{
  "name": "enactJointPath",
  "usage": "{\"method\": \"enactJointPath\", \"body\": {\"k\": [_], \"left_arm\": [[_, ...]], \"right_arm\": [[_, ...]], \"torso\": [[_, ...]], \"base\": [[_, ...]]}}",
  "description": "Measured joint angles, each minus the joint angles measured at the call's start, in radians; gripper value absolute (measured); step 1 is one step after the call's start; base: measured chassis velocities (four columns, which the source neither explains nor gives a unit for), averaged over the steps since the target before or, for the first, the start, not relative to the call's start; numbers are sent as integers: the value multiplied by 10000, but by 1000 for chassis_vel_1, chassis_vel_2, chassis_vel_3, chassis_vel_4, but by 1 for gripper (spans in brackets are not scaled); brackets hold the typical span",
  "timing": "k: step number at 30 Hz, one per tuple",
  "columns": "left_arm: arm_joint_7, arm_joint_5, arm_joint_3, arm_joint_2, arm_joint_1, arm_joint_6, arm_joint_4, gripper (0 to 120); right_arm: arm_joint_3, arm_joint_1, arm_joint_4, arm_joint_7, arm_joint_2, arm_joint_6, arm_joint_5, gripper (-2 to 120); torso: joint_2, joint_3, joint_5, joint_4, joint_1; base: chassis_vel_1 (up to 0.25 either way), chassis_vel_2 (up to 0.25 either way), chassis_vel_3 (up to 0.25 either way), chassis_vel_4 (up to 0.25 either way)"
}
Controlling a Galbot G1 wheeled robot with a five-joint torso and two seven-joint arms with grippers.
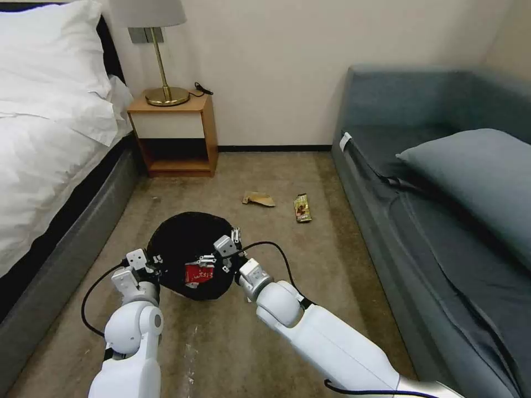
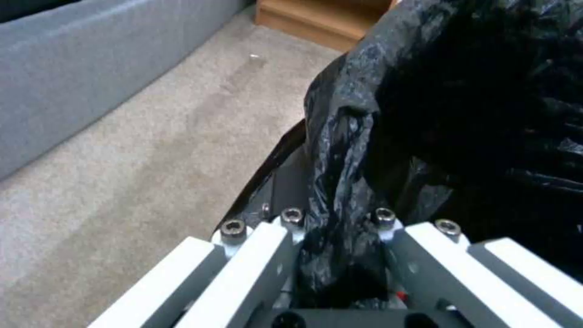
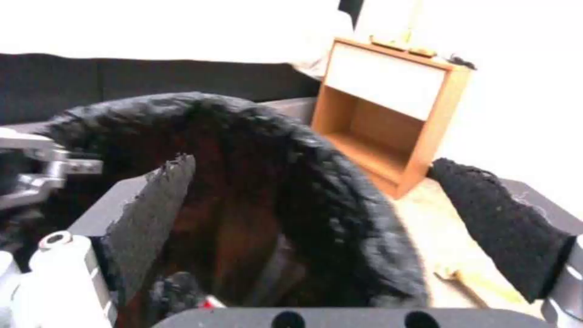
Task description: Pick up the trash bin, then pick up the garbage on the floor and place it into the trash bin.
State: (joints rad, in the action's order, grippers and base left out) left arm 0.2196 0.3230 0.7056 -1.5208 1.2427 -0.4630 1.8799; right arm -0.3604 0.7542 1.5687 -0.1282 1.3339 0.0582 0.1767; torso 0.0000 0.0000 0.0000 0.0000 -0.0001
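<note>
the left claw [image 1: 148,266] sits at the left rim of the trash bin [image 1: 191,243]. it is pinched shut on the black bag and rim, so the bin stays up and steady. a red-and-white wrapper [image 1: 198,273] lies inside the bin, at its near side. the right claw [image 1: 218,255] hangs over the bin's right rim, wide open with nothing in it, maybe because it just let go. past the bin, on the floor [image 1: 232,331], wait a tan paper scrap [image 1: 258,199] and, further right, a brown-gold wrapper [image 1: 302,208].
</note>
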Motion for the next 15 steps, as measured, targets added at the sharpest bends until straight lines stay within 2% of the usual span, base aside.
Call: {"method": "enactJointPath", "body": {"k": [15], "left_arm": [[-110,435,215,433,-106,44,-100,3]], "right_arm": [[2075,1324,1395,-116,-240,349,-392,100]], "torso": [[2,0,0,0,0]], "base": [[0,0,0,0]]}}
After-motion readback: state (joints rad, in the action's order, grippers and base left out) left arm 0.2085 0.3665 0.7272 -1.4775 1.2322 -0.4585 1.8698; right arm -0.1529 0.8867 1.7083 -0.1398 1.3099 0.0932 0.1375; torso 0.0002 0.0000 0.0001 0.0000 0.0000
